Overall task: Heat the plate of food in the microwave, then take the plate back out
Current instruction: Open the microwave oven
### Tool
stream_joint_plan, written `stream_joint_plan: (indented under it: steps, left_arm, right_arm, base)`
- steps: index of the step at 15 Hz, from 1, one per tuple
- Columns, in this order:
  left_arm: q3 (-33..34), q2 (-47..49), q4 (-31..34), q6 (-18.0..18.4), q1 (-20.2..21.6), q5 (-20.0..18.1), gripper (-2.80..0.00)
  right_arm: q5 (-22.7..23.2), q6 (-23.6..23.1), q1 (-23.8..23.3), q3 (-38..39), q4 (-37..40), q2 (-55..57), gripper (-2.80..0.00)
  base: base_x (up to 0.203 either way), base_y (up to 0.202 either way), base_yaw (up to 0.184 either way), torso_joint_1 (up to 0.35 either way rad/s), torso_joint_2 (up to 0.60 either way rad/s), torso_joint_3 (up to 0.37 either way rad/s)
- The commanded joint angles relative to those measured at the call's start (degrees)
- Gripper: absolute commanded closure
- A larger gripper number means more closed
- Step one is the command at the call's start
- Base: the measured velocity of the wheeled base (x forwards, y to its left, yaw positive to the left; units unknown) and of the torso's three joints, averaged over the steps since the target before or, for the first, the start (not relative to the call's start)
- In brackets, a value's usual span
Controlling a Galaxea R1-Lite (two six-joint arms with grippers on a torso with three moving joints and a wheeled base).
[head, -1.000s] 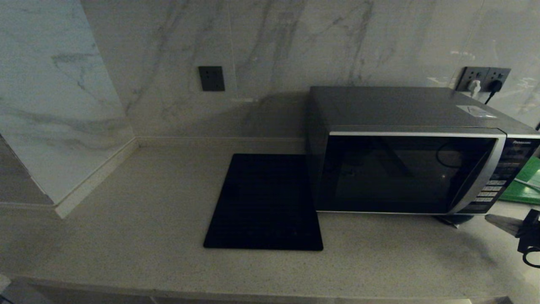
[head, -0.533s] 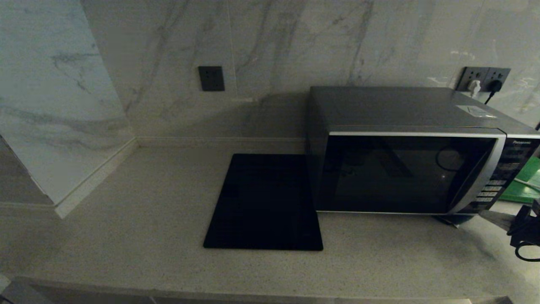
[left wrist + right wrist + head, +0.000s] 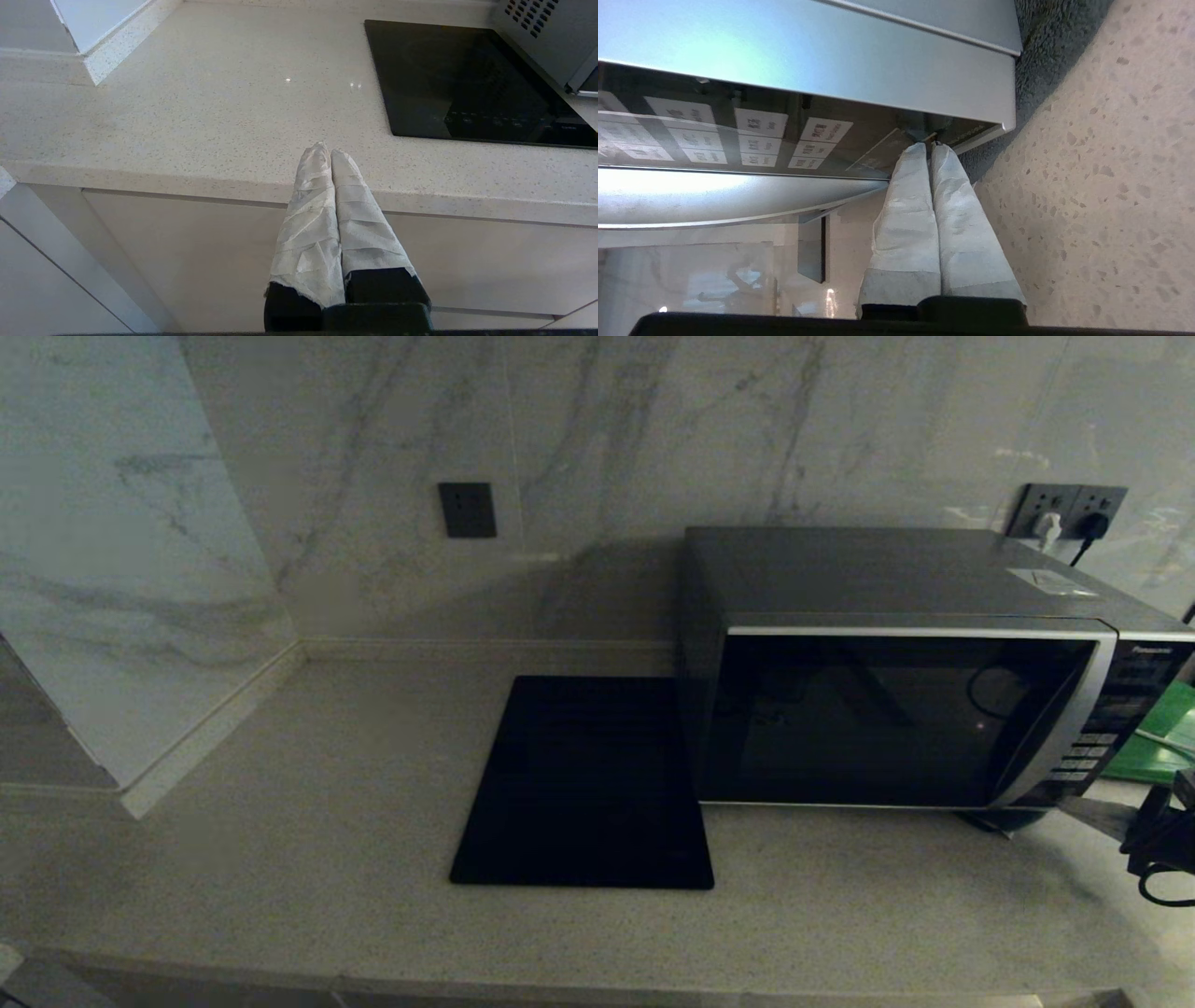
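The microwave (image 3: 896,709) carries the brand name Panasonic in small pale letters at the top of its button panel (image 3: 1097,747), on its right-hand side. The right wrist view shows that panel close up: rows of white key labels with dark characters too small to read.

The microwave is a large dark grey box with a black glass door, shut, edged by a curved silver trim. It stands on the pale speckled table (image 3: 280,859), at about 3 o'clock from the middle of the head view, its back toward the marble wall. A white sticker lies on its top near the back right corner; its print cannot be read. No plate of food can be seen in any view.

Just beside the microwave, at its 9 o'clock, lies a flat black slab (image 3: 583,784). A green board (image 3: 1158,737) shows at the microwave's 3 o'clock, partly hidden behind it. A dark wall socket (image 3: 1069,513) with plugs sits at its 1 o'clock.

The right gripper (image 3: 930,148) has its cloth-wrapped jaws pressed together, tips at the lower front corner of the button panel; whether they touch it cannot be told. The left gripper (image 3: 326,151) is parked in front of the table's edge, jaws pressed together and holding nothing.
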Motion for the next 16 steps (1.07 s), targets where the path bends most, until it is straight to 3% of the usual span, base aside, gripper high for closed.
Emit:
stream_joint_plan:
  steps: [1, 16]
  left_arm:
    - [0.0, 0.1, 0.0, 0.0, 0.0, 0.0, 0.0]
    - [0.0, 0.1, 0.0, 0.0, 0.0, 0.0, 0.0]
  right_arm:
    - [0.3, 0.2, 0.4, -0.5, -0.5, -0.2, 0.0]
    - [0.3, 0.2, 3.7, -0.8, -0.6, -0.1, 0.0]
  base:
    - [0.0, 0.0, 0.0, 0.0, 0.0, 0.0]
    - [0.0, 0.0, 0.0, 0.0, 0.0, 0.0]
